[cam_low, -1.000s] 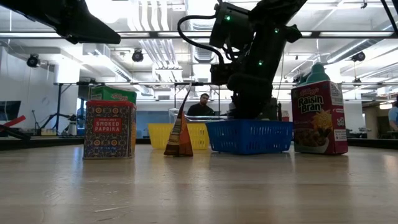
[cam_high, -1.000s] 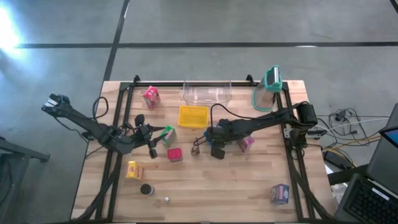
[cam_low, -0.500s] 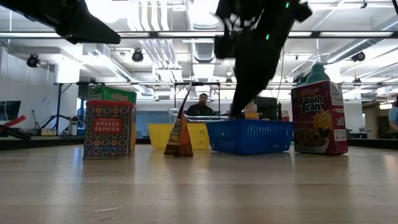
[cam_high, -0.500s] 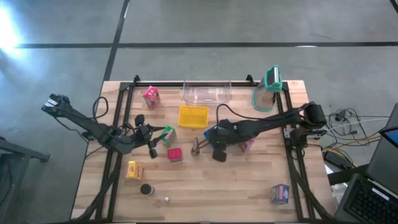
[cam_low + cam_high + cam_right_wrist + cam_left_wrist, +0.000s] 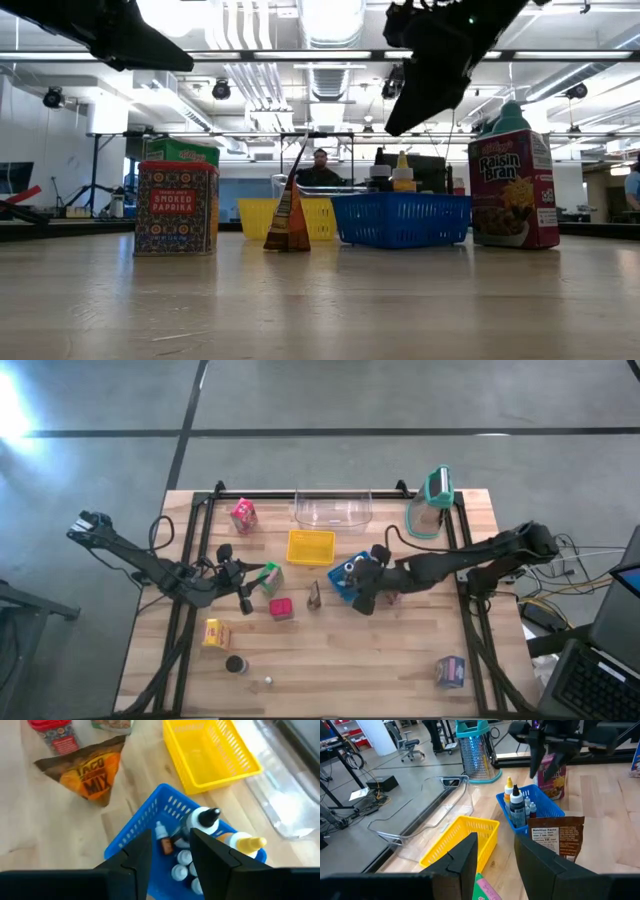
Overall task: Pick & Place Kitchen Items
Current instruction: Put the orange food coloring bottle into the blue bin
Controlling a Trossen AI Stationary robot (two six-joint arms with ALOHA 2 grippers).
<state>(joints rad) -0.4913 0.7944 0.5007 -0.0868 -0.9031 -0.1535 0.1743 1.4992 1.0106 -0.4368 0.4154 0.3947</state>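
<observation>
Right pincer (image 5: pixel 362 603) hangs over the blue basket (image 5: pixel 343 584), open and holding nothing.
High view: bottles sit in the basket under it. Low view: it hangs above the bottles (image 5: pixel 403 173); a low swing could tip them. Right wrist view: the taco mix (image 5: pixel 90 774) leans nearby and could fall. Left pincer (image 5: pixel 243 597): part open, holding nothing.

Two dark fingers (image 5: pixel 135 860) frame a blue basket (image 5: pixel 145 827) holding small bottles (image 5: pixel 202 820). A yellow basket (image 5: pixel 212 752) sits at one o'clock, a taco mix packet (image 5: pixel 87 775) at ten, a red-lidded jar (image 5: pixel 52 732), possibly spice, beyond.
</observation>
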